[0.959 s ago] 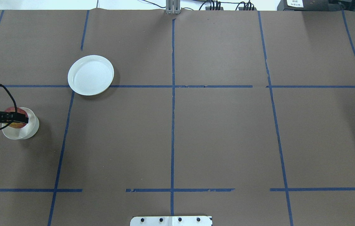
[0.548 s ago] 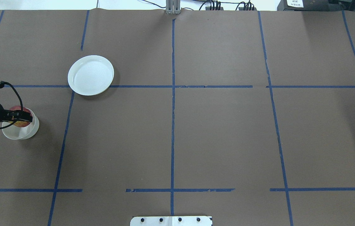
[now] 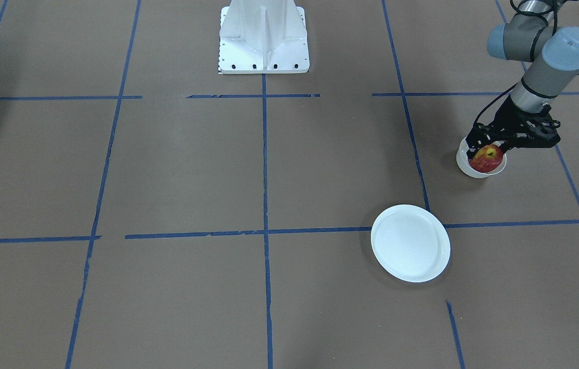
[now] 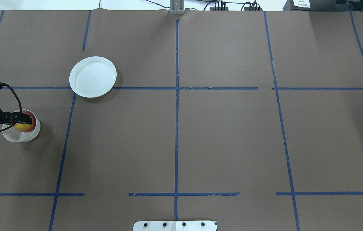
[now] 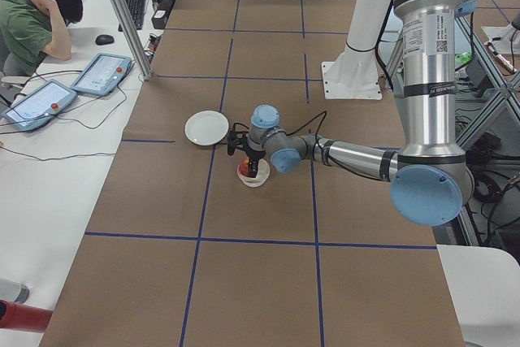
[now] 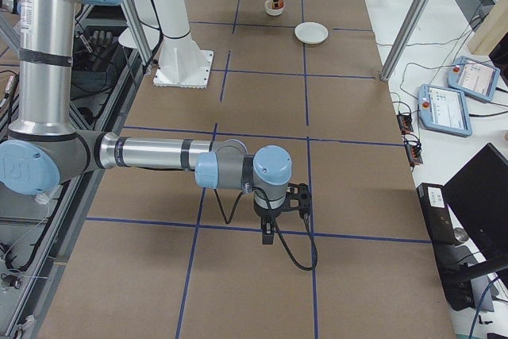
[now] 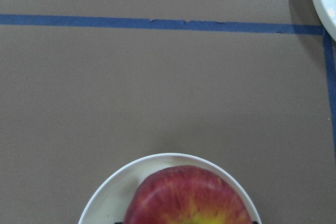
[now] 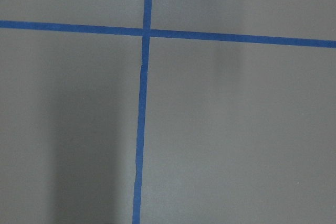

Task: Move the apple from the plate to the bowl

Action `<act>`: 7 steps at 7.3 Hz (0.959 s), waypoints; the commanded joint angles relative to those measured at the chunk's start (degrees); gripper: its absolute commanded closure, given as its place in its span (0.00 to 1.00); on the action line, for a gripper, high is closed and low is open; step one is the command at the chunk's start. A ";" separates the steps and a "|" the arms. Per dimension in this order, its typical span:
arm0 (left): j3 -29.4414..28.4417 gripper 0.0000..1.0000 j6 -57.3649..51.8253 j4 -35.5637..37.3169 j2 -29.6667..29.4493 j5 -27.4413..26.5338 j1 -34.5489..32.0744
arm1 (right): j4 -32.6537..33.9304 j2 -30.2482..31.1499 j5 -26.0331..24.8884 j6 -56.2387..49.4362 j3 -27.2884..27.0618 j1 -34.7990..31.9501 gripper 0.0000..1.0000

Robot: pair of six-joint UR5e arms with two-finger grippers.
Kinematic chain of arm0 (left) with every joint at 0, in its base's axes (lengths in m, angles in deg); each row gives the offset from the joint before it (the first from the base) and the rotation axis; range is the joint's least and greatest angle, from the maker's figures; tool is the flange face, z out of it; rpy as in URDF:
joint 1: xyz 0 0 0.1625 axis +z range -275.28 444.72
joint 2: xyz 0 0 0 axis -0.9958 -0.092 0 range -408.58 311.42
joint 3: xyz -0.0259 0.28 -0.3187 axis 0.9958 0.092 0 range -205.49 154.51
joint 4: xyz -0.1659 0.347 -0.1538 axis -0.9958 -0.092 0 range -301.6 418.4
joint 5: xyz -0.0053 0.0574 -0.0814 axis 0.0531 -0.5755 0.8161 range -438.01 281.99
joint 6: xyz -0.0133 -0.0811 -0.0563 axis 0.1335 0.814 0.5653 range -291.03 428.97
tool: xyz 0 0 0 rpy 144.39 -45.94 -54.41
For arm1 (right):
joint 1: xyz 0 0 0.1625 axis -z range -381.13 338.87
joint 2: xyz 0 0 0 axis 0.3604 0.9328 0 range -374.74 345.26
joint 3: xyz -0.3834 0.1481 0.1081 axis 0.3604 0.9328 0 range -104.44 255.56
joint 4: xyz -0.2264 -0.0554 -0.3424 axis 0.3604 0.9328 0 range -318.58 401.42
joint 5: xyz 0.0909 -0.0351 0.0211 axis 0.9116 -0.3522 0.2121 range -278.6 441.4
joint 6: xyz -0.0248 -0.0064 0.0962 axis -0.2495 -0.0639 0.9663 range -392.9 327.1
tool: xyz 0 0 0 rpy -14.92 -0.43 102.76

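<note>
the apple [image 4: 25, 126] is already down in the bowl [image 4: 15, 137], well apart from the plate [image 4: 92, 77], with the left gripper [image 3: 488, 150] close around it, cannot tell if tight or loose, so job nearly done.

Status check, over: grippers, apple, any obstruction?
Left gripper over apple, grip unclear. Apple down in bowl, off plate. Right gripper far off, state unclear. Nothing crowding bowl.

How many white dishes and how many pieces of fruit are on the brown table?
White dishes: 2, the wide flat glossy white plate and the small deep white bowl.
Fruit: 1, the small round red apple, in the bowl.
Total: 3.
</note>
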 commanded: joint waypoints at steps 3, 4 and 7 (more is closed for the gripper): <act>7.49 0.01 -16.89 13.40 -0.38 7.43 -10.12 | 0.00 0.00 0.00 0.00 0.00 0.00 0.00; 9.27 0.01 -29.69 22.34 -1.26 7.43 -16.44 | 0.00 0.00 0.00 0.00 0.00 0.00 0.00; 7.98 0.01 -62.43 43.98 -4.67 7.61 -35.86 | 0.00 0.00 0.00 0.00 0.00 0.00 0.00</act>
